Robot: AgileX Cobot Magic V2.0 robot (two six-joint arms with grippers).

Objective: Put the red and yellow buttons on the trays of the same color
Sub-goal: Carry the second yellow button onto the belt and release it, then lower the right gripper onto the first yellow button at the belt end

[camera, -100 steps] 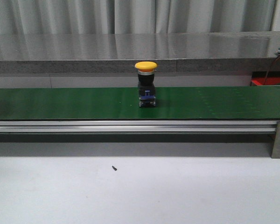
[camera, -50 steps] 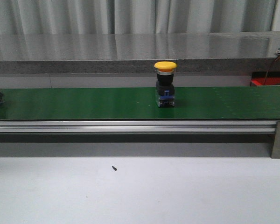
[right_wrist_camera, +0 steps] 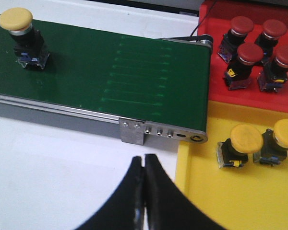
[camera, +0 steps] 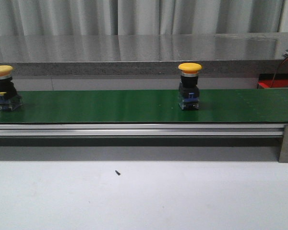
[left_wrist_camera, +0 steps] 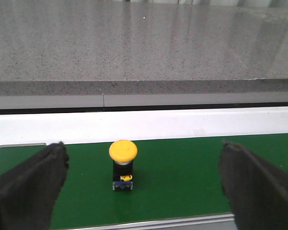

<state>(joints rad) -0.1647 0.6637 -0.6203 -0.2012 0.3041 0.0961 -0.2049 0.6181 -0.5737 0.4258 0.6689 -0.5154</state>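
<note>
1. My right claw is pressed fully together, fingertips touching and holding nothing, hanging over the white table just beside the yellow tray.
2. My left claw is spread wide with nothing between its dark fingers, and it looks down on the green belt.
3. In the left wrist view, one yellow button stands upright on the belt between the two fingers, touching neither.
4. From the front camera I see two yellow buttons upright on the belt: the left button near the belt's left end, and the right button right of centre, well apart from it.
5. The right wrist view shows that right button on the belt, well apart from the belt's end roller.
6. Past the belt's end sits the red tray, holding four red buttons clustered together, all upright.
7. The yellow tray, touching the red tray's edge, holds two yellow buttons side by side near its upper edge.
8. A small dark speck lies on the table in front of the belt's metal rail.
</note>
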